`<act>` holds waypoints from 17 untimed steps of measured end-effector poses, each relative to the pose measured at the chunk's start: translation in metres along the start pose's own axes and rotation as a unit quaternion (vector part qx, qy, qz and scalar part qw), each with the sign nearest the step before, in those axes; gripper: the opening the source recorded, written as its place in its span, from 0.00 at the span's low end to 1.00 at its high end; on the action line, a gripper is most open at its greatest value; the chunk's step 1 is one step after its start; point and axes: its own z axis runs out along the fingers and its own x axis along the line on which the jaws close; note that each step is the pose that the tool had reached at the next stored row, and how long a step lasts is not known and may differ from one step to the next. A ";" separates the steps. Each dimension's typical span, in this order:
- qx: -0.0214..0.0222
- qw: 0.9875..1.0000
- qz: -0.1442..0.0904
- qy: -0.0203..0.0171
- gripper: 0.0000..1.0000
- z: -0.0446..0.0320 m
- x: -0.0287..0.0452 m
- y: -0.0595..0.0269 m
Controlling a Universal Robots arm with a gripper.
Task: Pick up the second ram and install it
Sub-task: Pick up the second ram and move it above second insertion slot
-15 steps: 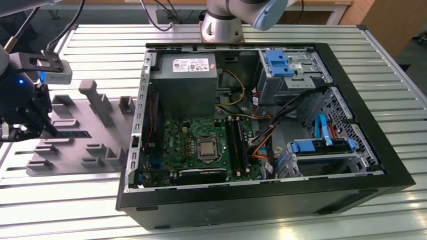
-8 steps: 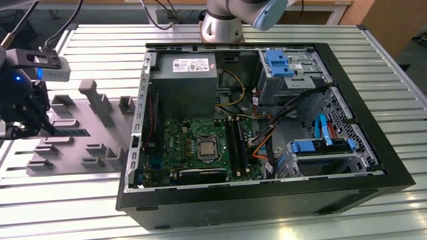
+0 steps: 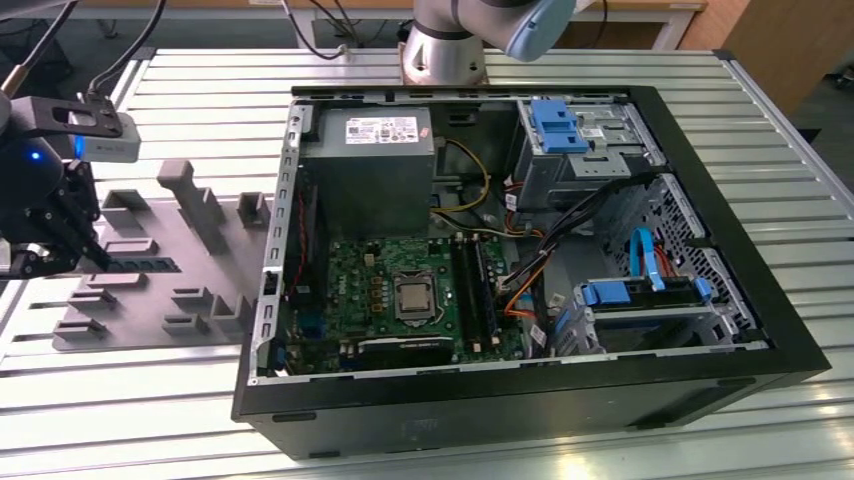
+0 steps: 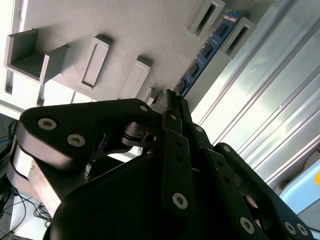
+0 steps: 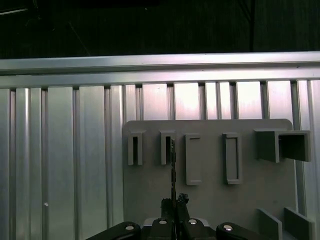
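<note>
The gripper (image 3: 88,258) hangs low over a grey fixture tray (image 3: 200,320) that lies on the ribbed metal table (image 3: 134,400), at the exterior view's left. The second ram (image 3: 144,264) hangs from the gripper above that tray, out of the small upright holders. It is well apart from the open computer case (image 3: 534,400), which sits at the exterior view's right.

In the second wrist view the blue stick (image 4: 207,47) with its row of dark chips runs away from the gripper (image 4: 170,97) across the tray (image 4: 125,30), beside the table's ribs (image 4: 270,100). In the first wrist view the ram (image 5: 173,165) is seen edge-on as a thin dark line, and its near end reaches the gripper (image 5: 175,201). The jaws are drawn close together with that end between them, so they appear closed on the stick. The stick itself is held above the tray (image 5: 210,205), lifted. Other raised holders and blocks stand across the tray.

Inside the case lies the green motherboard (image 3: 360,290), with a processor (image 3: 416,298) at its middle and long black slots (image 3: 474,285) just to the exterior view's right of it. A grey power supply (image 3: 367,165) lies on the far side of the board, and blue drive brackets (image 3: 554,125) stand farther right. The arm's base (image 3: 447,50) rises beyond the case.
</note>
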 end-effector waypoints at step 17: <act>0.000 1.000 0.000 0.000 0.14 -0.0172 -0.0004 0.0005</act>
